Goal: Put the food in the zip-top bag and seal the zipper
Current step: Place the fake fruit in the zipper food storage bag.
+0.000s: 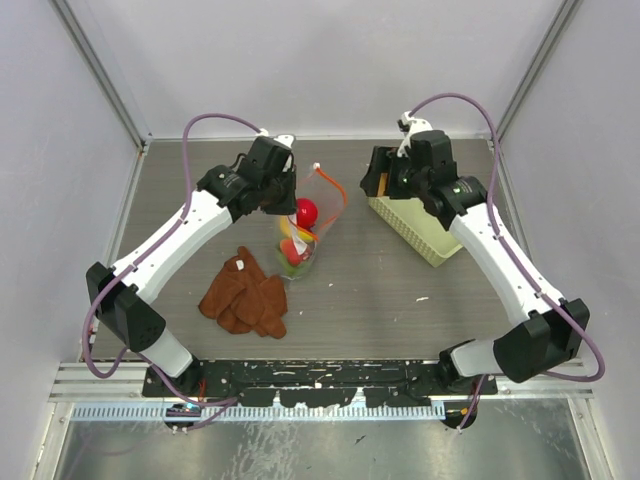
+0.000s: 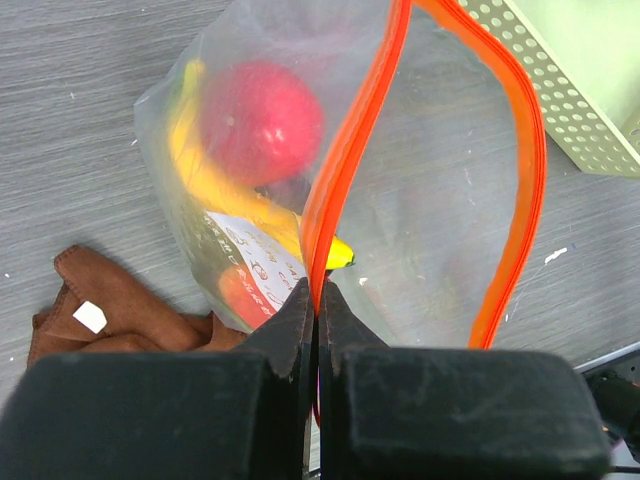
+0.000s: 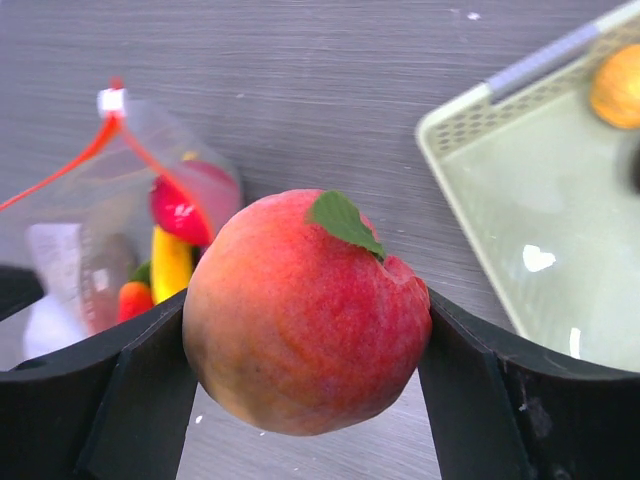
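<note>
**Peach Held Beside Open Bag**

The left tool (image 2: 318,300) is seen pressed together on one lip of the zipper (image 2: 345,170), pinching the orange-red strip between its black fingertips. The other lip bows away, so the mouth of the zip-top bag (image 2: 430,220) is left gaping. The right tool (image 3: 305,330) is spread wide around a peach (image 3: 300,310), which is clamped between both fingers with its green leaf uppermost.

The bag is placed at mid-desk, between the two arms, with its white end tab toward the far wall. A strip of bare grey desk (image 1: 400,300) is left open between the bag and the pale green basket (image 1: 420,225), which is set toward the right wall. A rust-brown cloth (image 1: 245,295) is crumpled on the near side, just beside the bag's lower end. The desk is shut in by pale walls on the left, far and right sides.

Inside the bag, a red apple (image 2: 260,120), a yellow banana (image 2: 215,185) and a small orange piece (image 3: 133,298) are seen through the plastic. In the basket, an orange-yellow piece (image 3: 618,85) is lying in the far corner.
</note>
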Controlling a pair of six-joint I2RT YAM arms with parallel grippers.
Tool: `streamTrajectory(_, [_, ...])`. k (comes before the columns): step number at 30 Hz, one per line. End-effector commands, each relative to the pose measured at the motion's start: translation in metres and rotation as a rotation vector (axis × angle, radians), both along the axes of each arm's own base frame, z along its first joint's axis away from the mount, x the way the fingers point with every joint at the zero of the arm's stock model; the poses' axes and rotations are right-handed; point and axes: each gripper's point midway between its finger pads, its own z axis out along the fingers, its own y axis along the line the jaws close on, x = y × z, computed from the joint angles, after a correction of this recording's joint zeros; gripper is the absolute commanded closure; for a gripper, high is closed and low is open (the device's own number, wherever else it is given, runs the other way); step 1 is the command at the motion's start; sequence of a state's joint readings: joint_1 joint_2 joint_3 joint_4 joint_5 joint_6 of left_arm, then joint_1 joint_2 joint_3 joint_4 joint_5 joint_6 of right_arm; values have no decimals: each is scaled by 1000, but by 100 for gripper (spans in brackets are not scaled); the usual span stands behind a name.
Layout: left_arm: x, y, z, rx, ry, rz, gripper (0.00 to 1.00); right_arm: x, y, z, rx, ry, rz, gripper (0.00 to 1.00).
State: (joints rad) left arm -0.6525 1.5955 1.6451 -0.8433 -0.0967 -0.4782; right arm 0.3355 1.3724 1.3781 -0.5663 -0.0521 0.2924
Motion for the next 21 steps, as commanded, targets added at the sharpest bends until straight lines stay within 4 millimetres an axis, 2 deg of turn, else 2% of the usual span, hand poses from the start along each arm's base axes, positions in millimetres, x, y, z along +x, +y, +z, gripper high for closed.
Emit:
streamTrajectory(1, [7,-7,20,-55,-68,-28,100,-15,35,53,83,-117,87,41])
streamTrajectory(7, [4,-5,19,-46,-67,-34,100,-35,85,75,146,-166,246,41])
streamTrajectory(10, [3,-4,18,-48,-64,-37,100,-44,107,77,161,-173,324,41])
streamTrajectory(16, [0,-4,21,-57,-61,-35,100,-59,149,74,205,-176,453,41])
streamTrajectory(21, [-3,1,22,-57,-60,-15,100,-50,164,56,228,-155,462,38])
